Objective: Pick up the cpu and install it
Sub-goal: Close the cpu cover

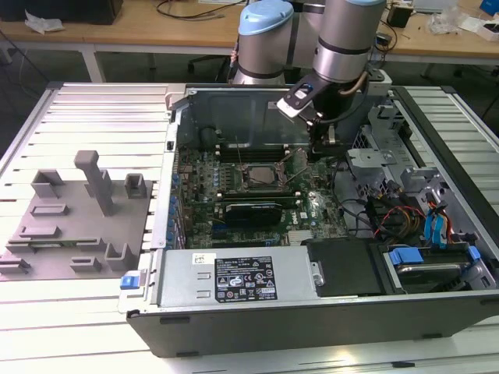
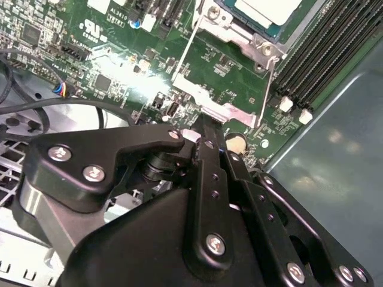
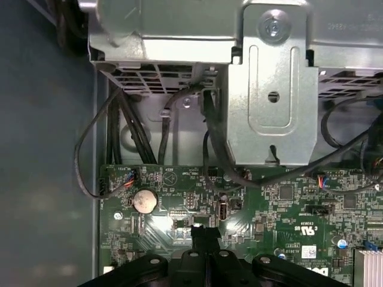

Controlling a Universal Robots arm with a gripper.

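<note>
The cpu [image 2: 266, 8] lies flat in the motherboard socket [image 1: 261, 177], its silvery-white top showing inside the metal socket frame [image 2: 222, 27] in the second wrist view. My gripper [image 1: 316, 150] hangs low over the board, just off the socket's side toward the exterior view's right. In both wrist views its black fingers [image 2: 206, 146] are pressed together with nothing between them. The gripper's tip [image 2: 203, 128] sits right at the silver tab and wire lever [image 2: 210, 109] at the frame's edge. Over the green board near a coin battery [image 3: 144, 201], the gripper [image 3: 203, 232] is shut.
The open computer case [image 1: 234, 288] lies on a slatted table. Memory slots [image 2: 326, 57] run beside the socket. Black cables [image 3: 128, 131] and a metal drive bracket [image 3: 272, 89] stand close by. A grey plastic block fixture [image 1: 78, 226] sits at the exterior view's left.
</note>
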